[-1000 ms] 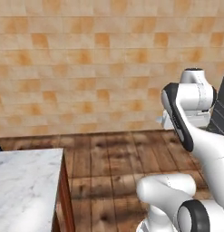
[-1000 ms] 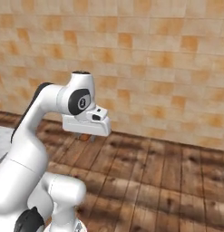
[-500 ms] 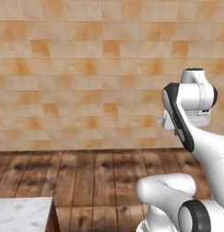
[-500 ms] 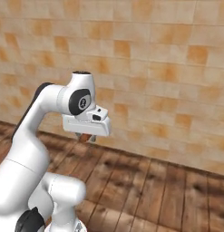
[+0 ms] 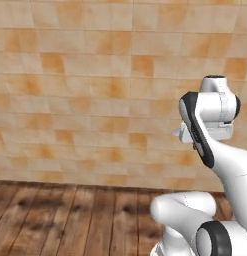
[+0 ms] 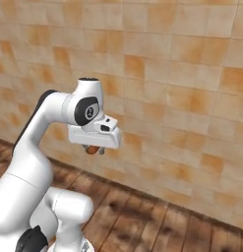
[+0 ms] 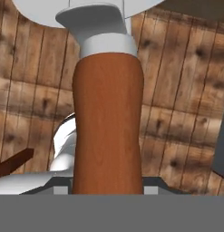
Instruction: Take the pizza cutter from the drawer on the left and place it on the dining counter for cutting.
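My gripper hangs under the raised white hand, shut on the pizza cutter, of which a small reddish-brown bit peeks out below the hand in the right base view. In the hand view the pizza cutter's wooden handle runs up the middle from my gripper, ending in a silver collar and the round blade at the top. The drawer and the dining counter are out of view.
An orange tiled wall stands straight ahead, close to the base. Wooden plank floor lies below it and under the hand. The arm's white elbow and base bulk at the lower right of the left base view.
The whole picture has shifted: the base has moved, and the marble counter corner at the lower left has slid out of view. The arm keeps its pose, still holding the cutter.
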Available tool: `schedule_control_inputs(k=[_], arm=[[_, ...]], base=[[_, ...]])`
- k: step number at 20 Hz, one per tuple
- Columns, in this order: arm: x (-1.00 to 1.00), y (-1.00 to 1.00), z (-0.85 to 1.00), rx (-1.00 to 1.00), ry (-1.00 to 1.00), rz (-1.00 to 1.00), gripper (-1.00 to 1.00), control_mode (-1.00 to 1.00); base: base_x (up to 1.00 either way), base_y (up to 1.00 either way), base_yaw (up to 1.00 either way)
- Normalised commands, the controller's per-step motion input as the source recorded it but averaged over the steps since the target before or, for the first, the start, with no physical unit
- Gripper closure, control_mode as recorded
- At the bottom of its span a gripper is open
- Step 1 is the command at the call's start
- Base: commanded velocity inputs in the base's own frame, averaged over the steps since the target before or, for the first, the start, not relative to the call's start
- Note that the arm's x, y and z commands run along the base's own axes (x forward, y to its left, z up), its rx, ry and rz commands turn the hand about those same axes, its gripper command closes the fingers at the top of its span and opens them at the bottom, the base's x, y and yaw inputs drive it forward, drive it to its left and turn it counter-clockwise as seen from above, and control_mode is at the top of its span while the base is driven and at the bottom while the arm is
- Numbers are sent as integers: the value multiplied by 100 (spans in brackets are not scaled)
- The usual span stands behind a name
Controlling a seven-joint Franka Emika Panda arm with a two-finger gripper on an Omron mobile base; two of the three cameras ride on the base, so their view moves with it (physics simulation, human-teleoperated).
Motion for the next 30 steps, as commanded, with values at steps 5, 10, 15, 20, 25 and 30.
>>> schedule_control_inputs(k=[5,10,15,20,25,30], arm=[[0,0,0,0,0,0,100,100],[0,0,0,0,0,0,100,100],[0,0,0,0,0,0,100,100],[0,0,0,0,0,0,100,100],[0,0,0,0,0,0,100,100],[0,0,0,0,0,0,100,100]], base=[[100,0,48],[67,-4,87],[52,-4,91],[79,-8,83],[98,-30,70],[79,-86,47]])
